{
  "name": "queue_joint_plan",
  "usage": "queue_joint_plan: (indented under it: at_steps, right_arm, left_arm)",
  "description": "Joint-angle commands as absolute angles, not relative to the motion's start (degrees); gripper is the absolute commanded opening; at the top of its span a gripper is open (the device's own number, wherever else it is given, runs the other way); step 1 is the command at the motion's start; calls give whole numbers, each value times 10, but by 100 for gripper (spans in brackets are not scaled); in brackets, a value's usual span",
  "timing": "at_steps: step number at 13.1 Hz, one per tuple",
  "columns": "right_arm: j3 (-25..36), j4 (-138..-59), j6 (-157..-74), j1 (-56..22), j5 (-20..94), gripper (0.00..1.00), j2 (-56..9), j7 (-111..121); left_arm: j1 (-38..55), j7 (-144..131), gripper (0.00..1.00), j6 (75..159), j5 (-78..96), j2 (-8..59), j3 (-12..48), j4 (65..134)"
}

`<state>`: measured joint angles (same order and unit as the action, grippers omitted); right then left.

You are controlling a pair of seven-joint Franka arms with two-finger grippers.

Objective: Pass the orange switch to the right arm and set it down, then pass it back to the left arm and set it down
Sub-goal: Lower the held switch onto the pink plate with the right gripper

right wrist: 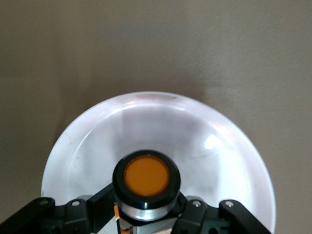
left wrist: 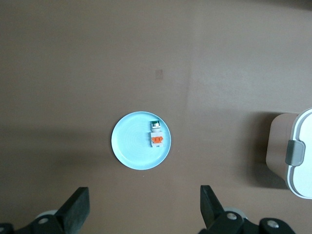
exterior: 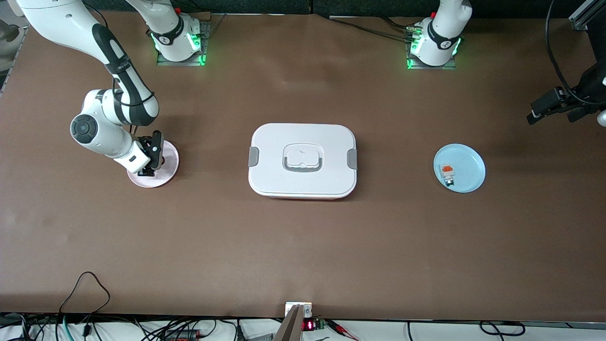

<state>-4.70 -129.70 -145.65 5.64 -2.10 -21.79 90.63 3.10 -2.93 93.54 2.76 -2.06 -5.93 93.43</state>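
Observation:
The orange switch (right wrist: 146,176), a black cylinder with a round orange cap, stands between the fingers of my right gripper (right wrist: 146,207), which is shut on it. The gripper (exterior: 154,158) is low over a pink plate (exterior: 169,169) at the right arm's end of the table; whether the switch rests on the plate (right wrist: 156,122) I cannot tell. The white lidded box (exterior: 303,182) with grey clips sits mid-table, between the two plates, and its edge (left wrist: 304,146) shows in the left wrist view. My left gripper (left wrist: 145,197) hangs open and empty, high above the table beside a blue plate (left wrist: 130,146).
The blue plate (exterior: 468,163) lies toward the left arm's end of the table and carries a small white block with an orange patch (exterior: 447,173). That block (left wrist: 156,137) also shows in the left wrist view. Cables lie along the table edge nearest the front camera.

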Motion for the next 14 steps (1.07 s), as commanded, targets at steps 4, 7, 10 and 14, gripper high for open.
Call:
queue_joint_plan:
  at_steps: [4,7,10,14]
  right_arm:
    - [-50,-1308,-1463,90,-28,14,-202,962]
    - [-50,-1308,-1464,89,-26,36,-204,953]
    - [-51,-1308,-1447,88,-23,100,-196,912]
    - [-53,-1307,-1427,85,-22,100,-181,898]
  left_arm:
    - [29,-14,100,911,32,-4,-62,890]
    - [30,-16,100,910,32,-4,-60,889]
    - [31,-21,100,896,24,-4,-55,889]
    - [30,-20,100,895,24,-4,-57,875]
